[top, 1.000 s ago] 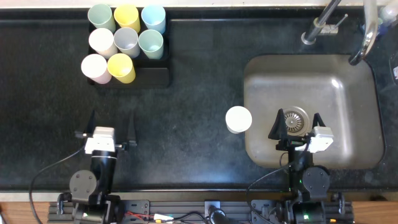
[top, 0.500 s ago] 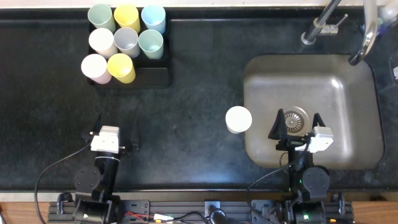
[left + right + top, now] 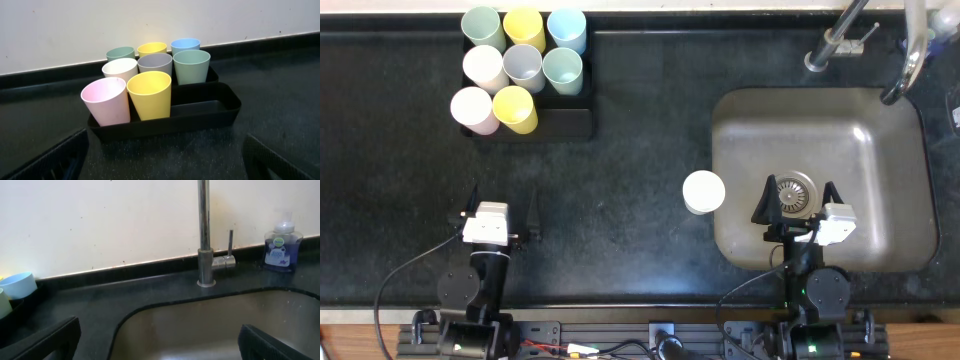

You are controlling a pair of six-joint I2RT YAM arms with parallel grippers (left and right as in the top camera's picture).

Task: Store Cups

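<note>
A lone white cup (image 3: 703, 191) stands on the dark counter just left of the sink (image 3: 880, 120). Several pastel cups fill a black tray (image 3: 575, 125) at the back left; its front row holds a pink cup (image 3: 105, 100) and a yellow cup (image 3: 150, 94), with a free slot beside them in the tray (image 3: 215, 112). My left gripper (image 3: 503, 205) is open, well above the counter, facing the tray from some way off and holding nothing. My right gripper (image 3: 798, 198) is open and empty over the sink's front left, just right of the white cup.
A faucet (image 3: 202, 235) rises behind the sink, with a blue soap bottle (image 3: 282, 247) to its right. A light blue cup (image 3: 17, 285) of the tray shows in the right wrist view. Bare counter (image 3: 620, 200) lies between tray and sink.
My left gripper has sunk slightly. The right arm and all the cups are where they were.
</note>
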